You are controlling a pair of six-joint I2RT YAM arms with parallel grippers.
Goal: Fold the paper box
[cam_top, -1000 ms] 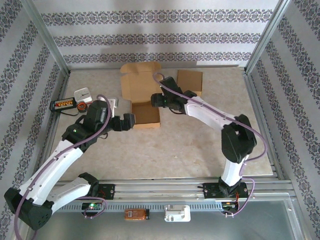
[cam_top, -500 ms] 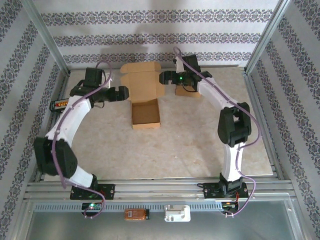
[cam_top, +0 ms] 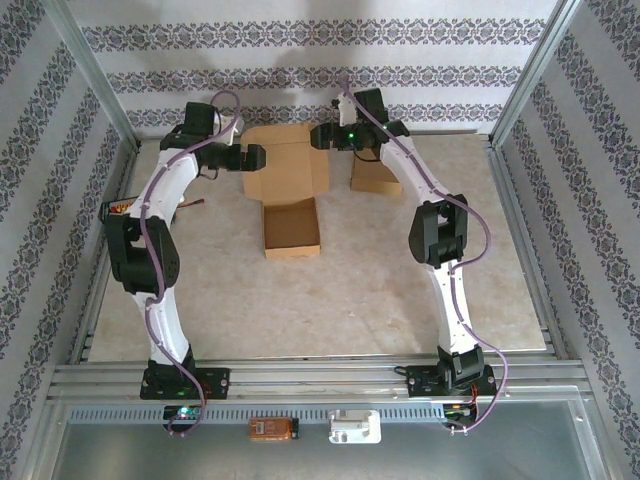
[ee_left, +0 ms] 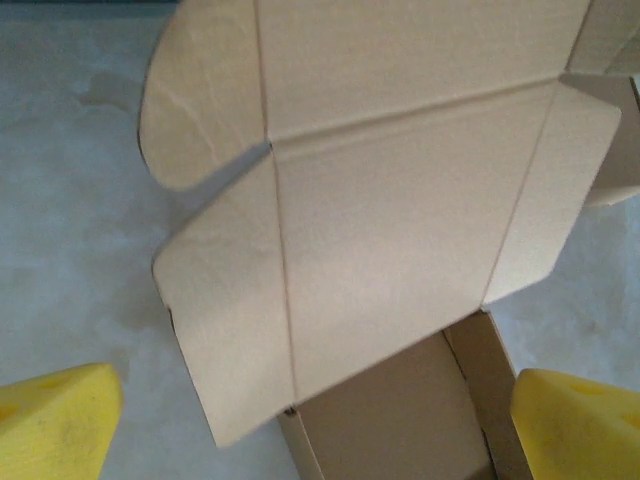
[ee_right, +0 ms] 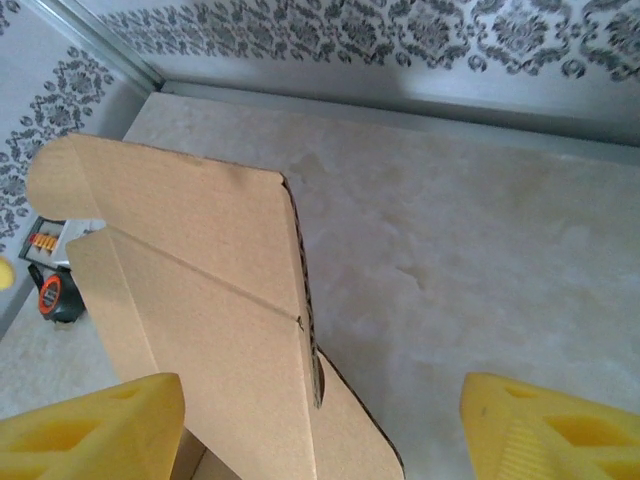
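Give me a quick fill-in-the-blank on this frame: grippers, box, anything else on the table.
1. The left gripper and right gripper flank the lid of the paper box, both with jaws ___.
2. Their fingers are ___ in colour.
3. In the top view, a separate cardboard piece lies to the ___ of the box.

Missing words: open; yellow; right

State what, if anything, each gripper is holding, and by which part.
Nothing is held. The left gripper and right gripper both stand open beside the paper box lid, clamping no cardboard.
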